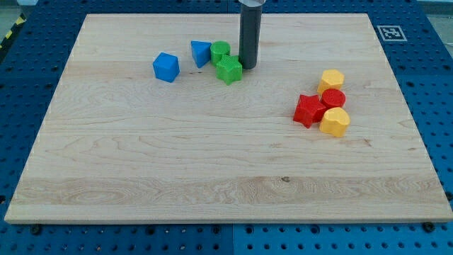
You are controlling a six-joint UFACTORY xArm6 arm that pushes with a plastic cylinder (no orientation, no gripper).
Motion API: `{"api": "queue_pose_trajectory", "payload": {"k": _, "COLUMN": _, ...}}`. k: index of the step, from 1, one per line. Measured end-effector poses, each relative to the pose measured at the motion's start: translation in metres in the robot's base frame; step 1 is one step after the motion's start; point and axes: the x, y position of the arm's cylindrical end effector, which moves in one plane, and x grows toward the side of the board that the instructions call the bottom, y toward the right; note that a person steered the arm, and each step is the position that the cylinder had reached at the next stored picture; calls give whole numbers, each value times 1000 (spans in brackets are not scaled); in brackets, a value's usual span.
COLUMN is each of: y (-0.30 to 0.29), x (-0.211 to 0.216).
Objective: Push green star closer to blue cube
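The green star lies in the upper middle of the wooden board. The blue cube sits to its left, a clear gap apart. My tip stands just right of the green star, touching or nearly touching its right side. A green cylinder sits directly above and left of the star, touching it. A blue triangular block lies left of the green cylinder, between the cube and the star but higher in the view.
At the view's right is a cluster: a yellow hexagonal block, a red cylinder, a red star and another yellow block. A marker tag is at the board's top right corner.
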Motion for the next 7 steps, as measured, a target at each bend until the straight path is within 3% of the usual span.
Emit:
{"api": "queue_pose_trajectory", "payload": {"k": 1, "y": 37, "x": -4}}
{"api": "queue_pose_trajectory", "payload": {"k": 2, "y": 39, "x": -4}}
{"api": "queue_pose_trajectory", "payload": {"k": 5, "y": -14, "x": 15}}
{"api": "queue_pose_trajectory", "payload": {"k": 7, "y": -95, "x": 15}}
